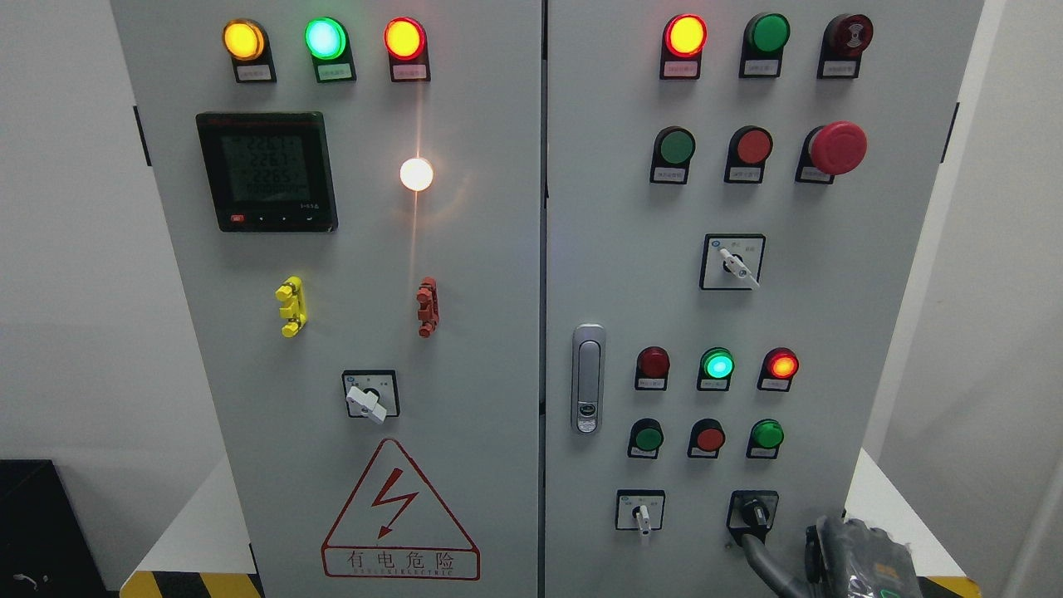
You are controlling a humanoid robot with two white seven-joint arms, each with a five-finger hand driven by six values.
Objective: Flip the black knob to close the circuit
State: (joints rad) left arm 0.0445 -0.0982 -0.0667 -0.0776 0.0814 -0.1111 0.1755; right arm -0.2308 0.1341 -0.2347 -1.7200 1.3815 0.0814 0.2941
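Sitting at the bottom right of the right cabinet door [797, 274], the black knob [754, 511] has one grey finger [760, 556] of the right hand [847, 561] touching it from below. The hand is mostly cut off by the picture's lower edge, so I cannot tell if it grips or is open. Just left is a white selector switch [640, 512]. Above are small btns and lamps, w/ a green lamp [717, 365] lit. Labels are too small to read.
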